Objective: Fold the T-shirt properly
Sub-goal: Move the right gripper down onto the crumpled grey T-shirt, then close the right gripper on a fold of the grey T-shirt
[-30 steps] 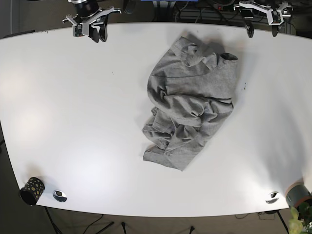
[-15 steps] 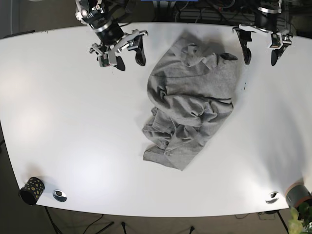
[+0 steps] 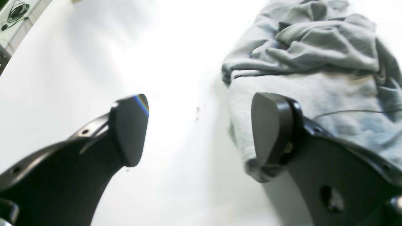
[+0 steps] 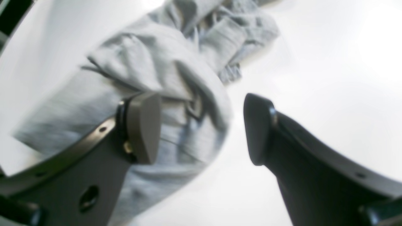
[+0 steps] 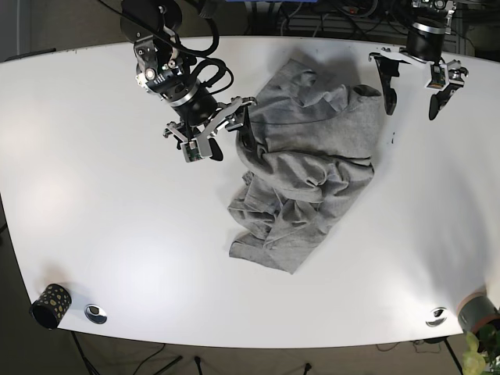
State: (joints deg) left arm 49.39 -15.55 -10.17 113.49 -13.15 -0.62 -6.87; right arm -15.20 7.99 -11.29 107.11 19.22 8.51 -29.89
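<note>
A crumpled grey T-shirt (image 5: 312, 152) lies in a heap on the white table (image 5: 117, 219), right of centre. My right gripper (image 5: 227, 141) is open at the shirt's left edge; in the right wrist view (image 4: 201, 128) its left finger (image 4: 143, 125) is over the shirt (image 4: 150, 72) and the other is over bare table. My left gripper (image 5: 410, 107) is open beside the shirt's upper right corner; in the left wrist view (image 3: 201, 128) its right finger (image 3: 271, 128) is over the shirt's edge (image 3: 314, 62). Neither gripper holds anything.
A black dotted cup (image 5: 51, 305) stands at the front left corner. Metal discs (image 5: 96, 313) (image 5: 437, 316) sit near the front edge. A grey roll (image 5: 478, 311) and a plant (image 5: 476, 359) are at the front right corner.
My right gripper has moved from the back edge down and right to the shirt's left edge. My left gripper has come down to the shirt's upper right corner. The shirt has not moved.
</note>
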